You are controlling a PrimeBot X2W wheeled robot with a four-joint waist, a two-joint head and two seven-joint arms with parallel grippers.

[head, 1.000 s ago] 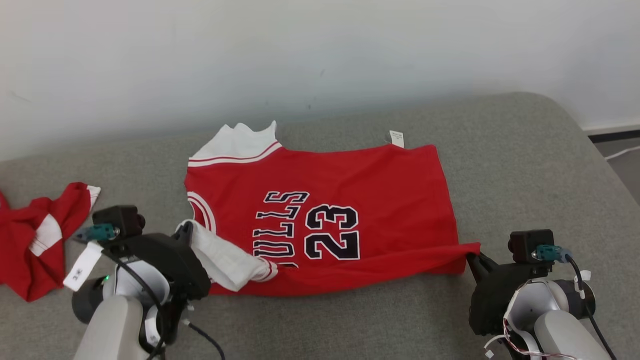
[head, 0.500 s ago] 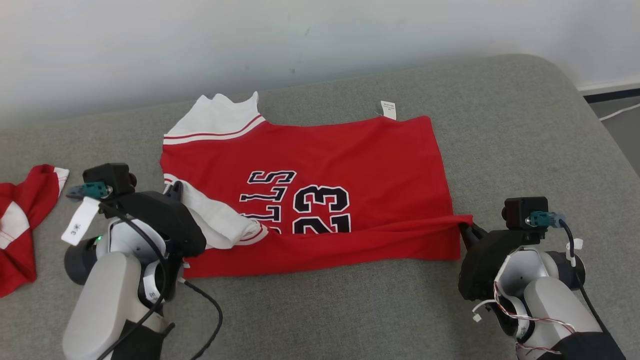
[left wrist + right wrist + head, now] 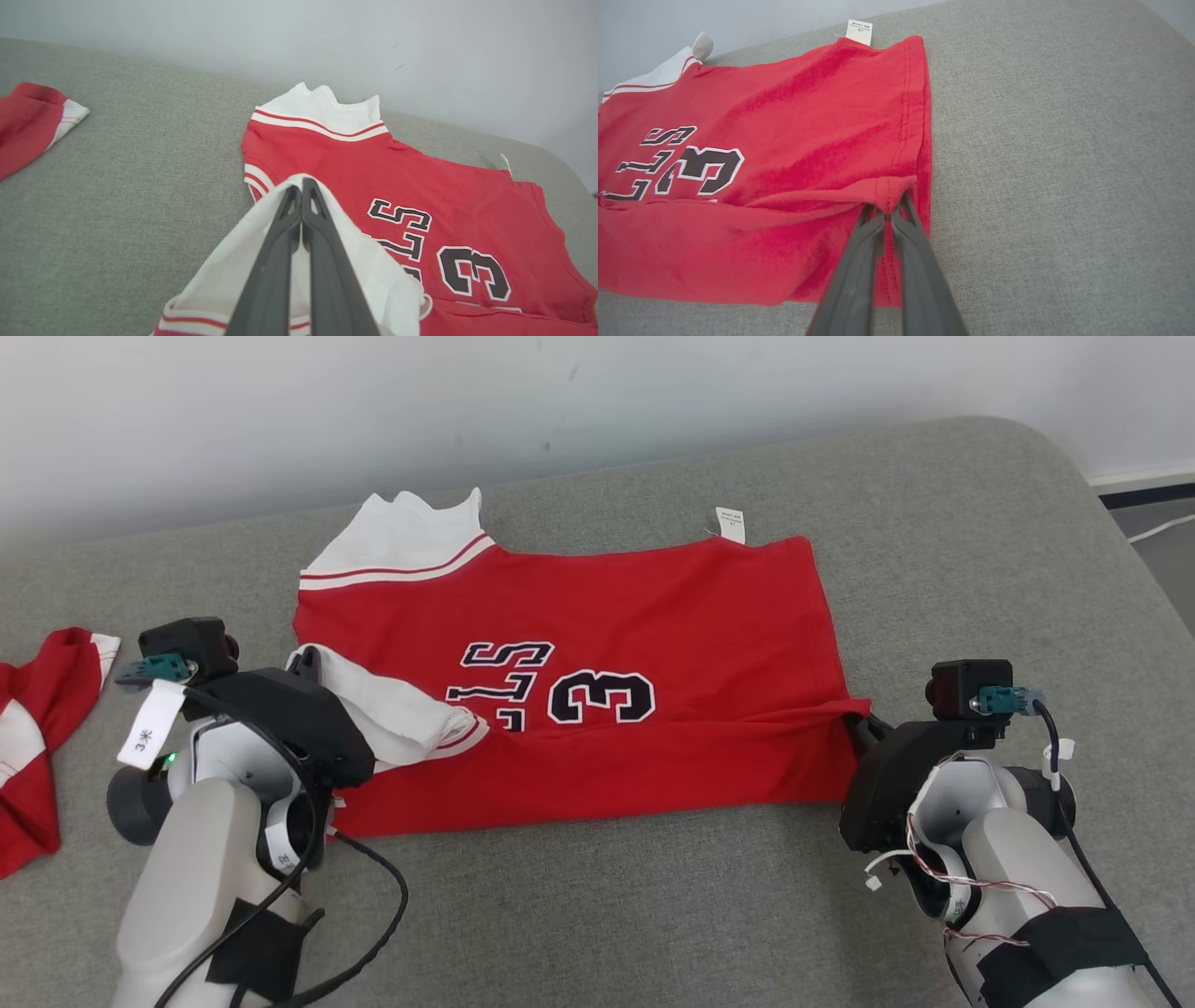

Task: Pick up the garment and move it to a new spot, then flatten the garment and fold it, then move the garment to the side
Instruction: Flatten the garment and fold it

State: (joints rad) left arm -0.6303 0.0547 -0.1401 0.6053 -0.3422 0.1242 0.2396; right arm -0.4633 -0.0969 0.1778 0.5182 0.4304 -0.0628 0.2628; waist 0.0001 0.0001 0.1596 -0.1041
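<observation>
Grey upholstered cushion (image 3: pixel 980 551) stretches ahead of the right pincer (image 3: pixel 854 721); beyond it, plain white wall (image 3: pixel 280 411), dark baseboard (image 3: pixel 1148 493) off to its right.

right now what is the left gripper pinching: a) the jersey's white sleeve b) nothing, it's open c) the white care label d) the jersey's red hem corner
a: in the left wrist view the left gripper is shut on the white sleeve of the jersey, while the right gripper is the one pinching the red hem corner.
</observation>
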